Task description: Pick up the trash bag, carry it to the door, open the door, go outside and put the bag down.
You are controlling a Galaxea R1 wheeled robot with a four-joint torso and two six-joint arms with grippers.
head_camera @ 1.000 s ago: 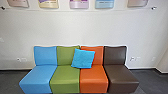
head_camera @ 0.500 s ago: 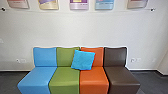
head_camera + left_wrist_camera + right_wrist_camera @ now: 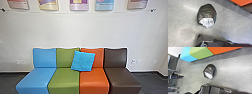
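Where the grey floor (image 3: 230,73) fronts four seats (image 3: 65,77) (blue, green, orange, brown, side by side), one dark trash bag (image 3: 212,69) with a white patch lies apart from them. Item: one blue cushion (image 3: 83,61), tilted across the green and orange backs. Pale wall (image 3: 75,30), five posters (image 3: 79,5). Left and right jaws: cannot tell whether spread or pressed together.

A hand could get to the black bag (image 3: 211,69) from all around over the floor (image 3: 228,74), but the big seats (image 3: 71,80) block one way, and dark things (image 3: 175,76), maybe chair legs, stand well apart from it.
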